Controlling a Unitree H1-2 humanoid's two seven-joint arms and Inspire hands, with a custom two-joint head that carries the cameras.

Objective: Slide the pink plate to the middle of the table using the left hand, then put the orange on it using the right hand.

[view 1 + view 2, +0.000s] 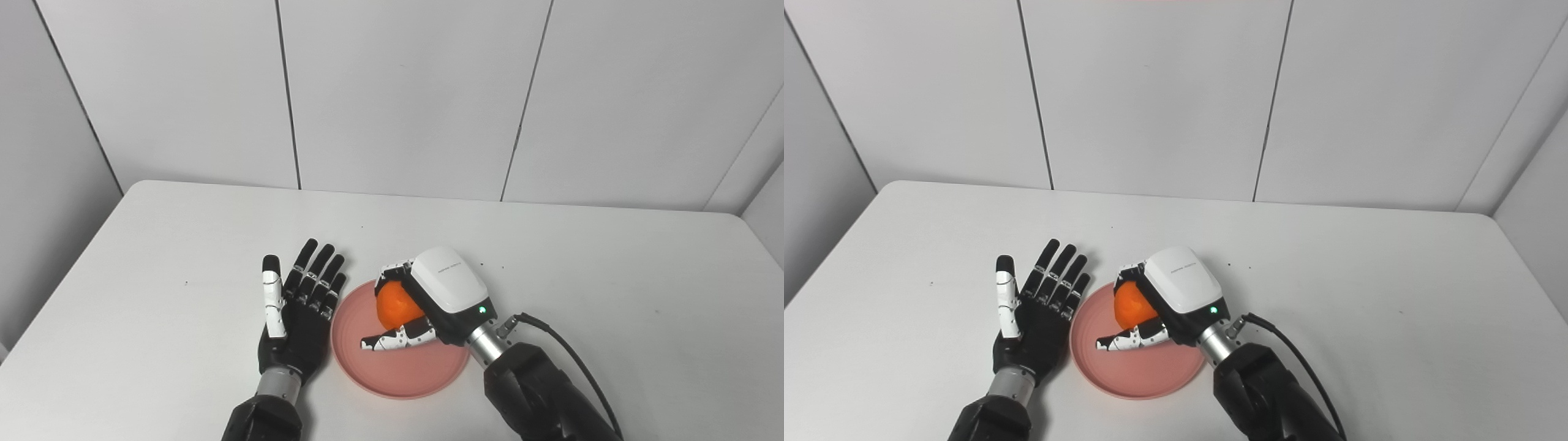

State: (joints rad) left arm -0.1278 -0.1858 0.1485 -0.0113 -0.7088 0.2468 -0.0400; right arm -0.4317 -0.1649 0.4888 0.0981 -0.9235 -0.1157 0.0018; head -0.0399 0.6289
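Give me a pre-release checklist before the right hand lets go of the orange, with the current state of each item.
1. Pink plate near the table's middle, left to right: ok, though it sits toward the near edge.
2. Orange held in the right hand: ok.
3. Orange above the plate, not beside it: ok.
4. Orange resting on the plate surface: cannot tell; the hand hides its underside.
5. Left hand open and off the plate: ok, lying palm-up just left of the rim.
6. Table around the plate free of other things: ok.
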